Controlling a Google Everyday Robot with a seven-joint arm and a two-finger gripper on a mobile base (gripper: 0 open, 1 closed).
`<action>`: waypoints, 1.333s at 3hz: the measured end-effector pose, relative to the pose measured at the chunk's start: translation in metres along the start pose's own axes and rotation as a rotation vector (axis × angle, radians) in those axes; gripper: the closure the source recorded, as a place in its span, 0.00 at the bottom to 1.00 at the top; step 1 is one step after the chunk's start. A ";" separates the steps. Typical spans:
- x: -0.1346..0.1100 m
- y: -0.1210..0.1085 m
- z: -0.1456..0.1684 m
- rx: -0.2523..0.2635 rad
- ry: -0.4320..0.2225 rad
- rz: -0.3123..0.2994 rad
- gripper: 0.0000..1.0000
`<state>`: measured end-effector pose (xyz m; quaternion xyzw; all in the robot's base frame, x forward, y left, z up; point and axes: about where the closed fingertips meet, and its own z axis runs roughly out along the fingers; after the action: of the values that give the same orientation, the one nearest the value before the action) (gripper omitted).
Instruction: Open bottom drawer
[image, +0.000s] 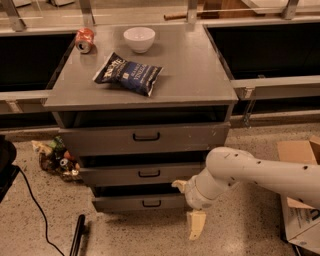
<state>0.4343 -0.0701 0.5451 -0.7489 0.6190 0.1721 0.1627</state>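
The bottom drawer (125, 202) is the lowest and narrowest grey front of the cabinet, with a small black bar handle (151, 203) at its centre. It looks shut or nearly so. My white arm reaches in from the right, low over the floor. My gripper (188, 206) is at the right end of the bottom drawer front, right of the handle and not on it. It is open and empty: one cream finger (178, 185) points left near the middle drawer (115, 175), and the other hangs down toward the floor.
On the cabinet top (190, 75) lie a blue chip bag (127, 74), a white bowl (139, 39) and a red can (84, 40). A cardboard box (300, 165) stands on the floor at right. Litter (56, 157) lies at left. A black cable (35, 200) and a black bar (77, 235) lie on the floor in front.
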 end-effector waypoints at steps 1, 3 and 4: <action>0.024 -0.010 0.034 -0.016 0.027 0.020 0.00; 0.108 -0.059 0.140 0.041 -0.010 0.002 0.00; 0.108 -0.059 0.140 0.041 -0.010 0.002 0.00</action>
<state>0.5035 -0.0896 0.3732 -0.7440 0.6222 0.1631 0.1812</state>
